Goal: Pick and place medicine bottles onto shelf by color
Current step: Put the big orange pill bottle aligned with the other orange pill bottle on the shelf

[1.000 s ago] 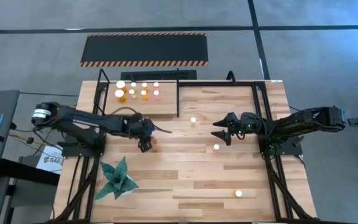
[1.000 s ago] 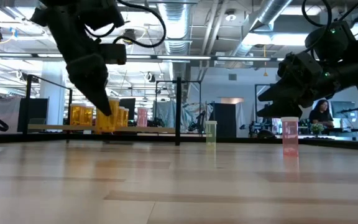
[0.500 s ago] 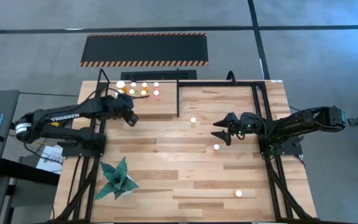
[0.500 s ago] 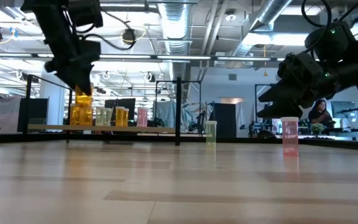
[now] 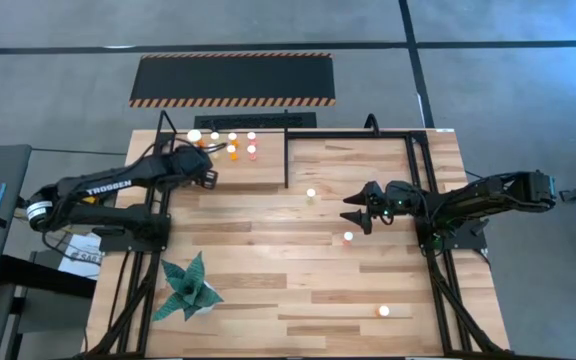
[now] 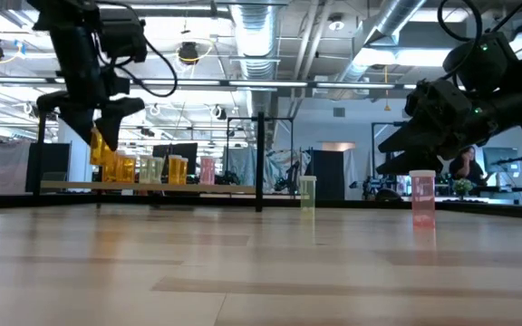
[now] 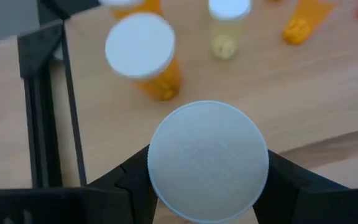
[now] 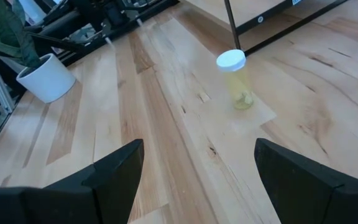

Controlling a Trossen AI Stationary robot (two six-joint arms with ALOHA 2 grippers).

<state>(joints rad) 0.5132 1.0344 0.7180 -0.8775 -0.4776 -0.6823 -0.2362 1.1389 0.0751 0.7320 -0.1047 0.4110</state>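
We see the left gripper (image 7: 207, 186) clamped on a white-capped bottle (image 7: 207, 162), cap up, probably just short of the shelf (image 5: 268, 172) bottles (image 5: 232, 152) — the free spot lies beside them; the right gripper (image 5: 353, 210) waits open mid-table

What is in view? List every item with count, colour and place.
shelf: one, light wood, black frame, table's upper left in the high view.
shelf bottles: seven white caps showing, orange and pinkish bodies, on the shelf; the left arm may hide more.
held bottle: one, white cap, orange body, in the left tool.
loose bottles: three on the bare table; yellowish mid-table, pink beside the right tool, orange lower right.
plant: one, green, white pot, lower left.
black panel: one, hazard-striped edges, beyond the table.
left tool: shut on the held bottle, over the shelf.
right tool: open, right of centre.
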